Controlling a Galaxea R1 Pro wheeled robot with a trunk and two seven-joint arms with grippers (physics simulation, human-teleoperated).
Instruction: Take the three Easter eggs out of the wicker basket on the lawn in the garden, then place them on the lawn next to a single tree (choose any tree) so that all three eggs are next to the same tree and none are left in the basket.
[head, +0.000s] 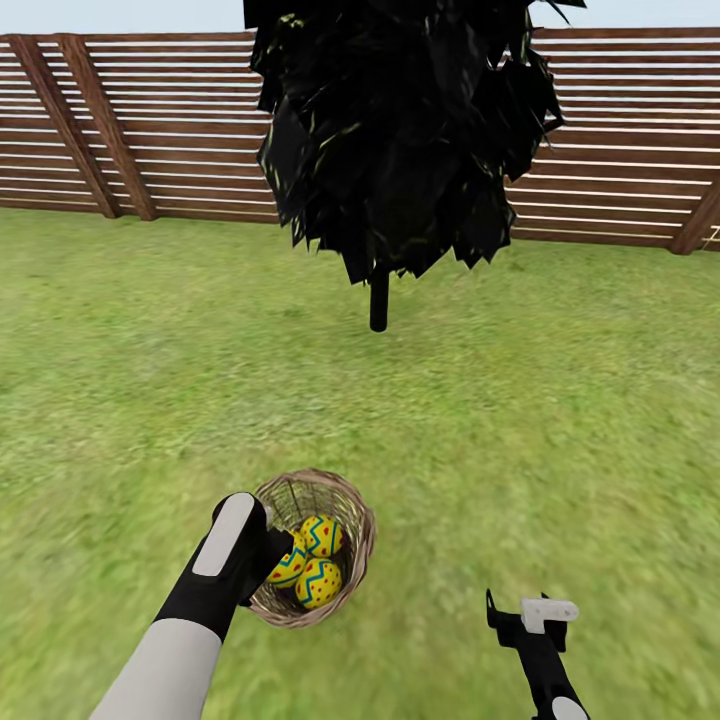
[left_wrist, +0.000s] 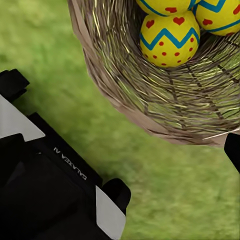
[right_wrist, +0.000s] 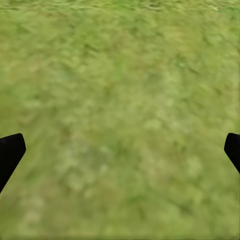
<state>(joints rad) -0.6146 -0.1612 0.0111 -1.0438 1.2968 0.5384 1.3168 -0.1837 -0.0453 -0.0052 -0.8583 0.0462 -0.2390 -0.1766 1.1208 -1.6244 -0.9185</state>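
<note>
The wicker basket (head: 355, 520) stands on the lawn (head: 500, 420) just in front of me. All three Easter eggs lie inside it, yellow with zigzag bands: one at the back (head: 322, 535), one to the left (head: 290, 568), one in front (head: 318, 583). My left gripper (head: 275, 548) is at the basket's left rim, close to the eggs, open and holding nothing. In the left wrist view the basket (left_wrist: 150, 95) and an egg (left_wrist: 169, 39) lie ahead of one fingertip (left_wrist: 233, 150). My right gripper (head: 520, 615) hovers open over bare grass (right_wrist: 120, 120), to the right of the basket. The task's tree is in view beyond the basket.
A black-trunked dark tree (head: 378, 300) stands a few metres beyond the basket. A brown slatted fence (head: 150, 130) closes the back of the garden. Open grass lies on every side. My own black body (left_wrist: 45, 190) shows in the left wrist view.
</note>
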